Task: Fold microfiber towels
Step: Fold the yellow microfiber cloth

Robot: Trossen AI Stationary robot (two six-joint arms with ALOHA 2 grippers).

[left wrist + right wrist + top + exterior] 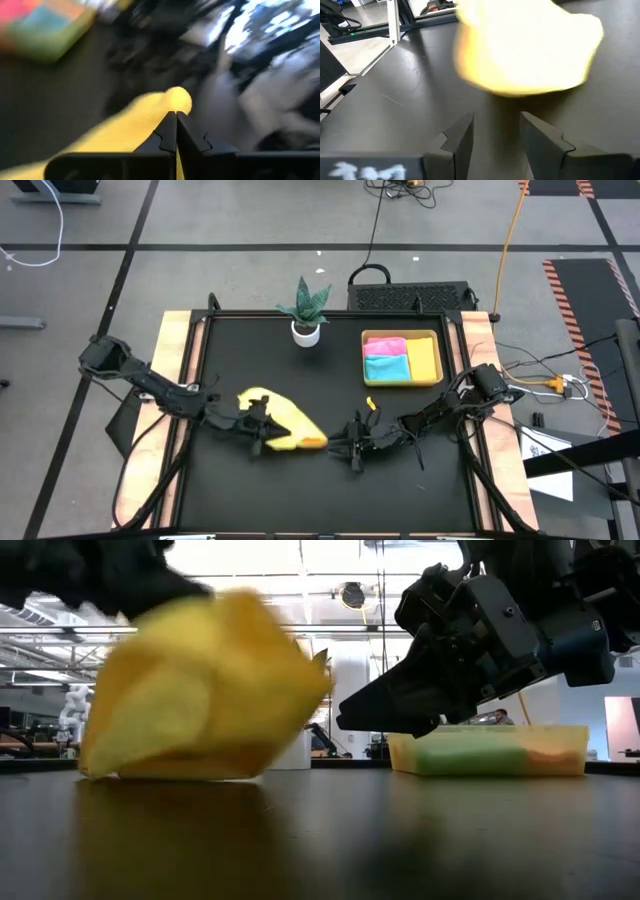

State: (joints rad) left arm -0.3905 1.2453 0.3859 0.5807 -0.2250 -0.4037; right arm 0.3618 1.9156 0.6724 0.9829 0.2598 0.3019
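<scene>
- Two end effectors at work over the black worktop [300, 490], both close to the yellow towel [283, 423].
- Left end effector [262, 429]: fingers pressed together with no gap between them, pinching a raised fold of the yellow towel [145, 120], lifted off the worktop on that side.
- Right end effector [345, 448]: fingers [460, 140] parted to a moderate gap, nothing between them, just beside the yellow towel [530, 47] and aimed at it, apart from the cloth.
- Yellow towel [200, 690]: bunched into a mound, lower edge resting on the worktop, between the two end effectors.
- Well apart from the yellow towel, toward the potted plant [306, 310]: yellow-green tray [436, 365] holding folded pink towel [385, 345] and light blue towel [386, 367].
</scene>
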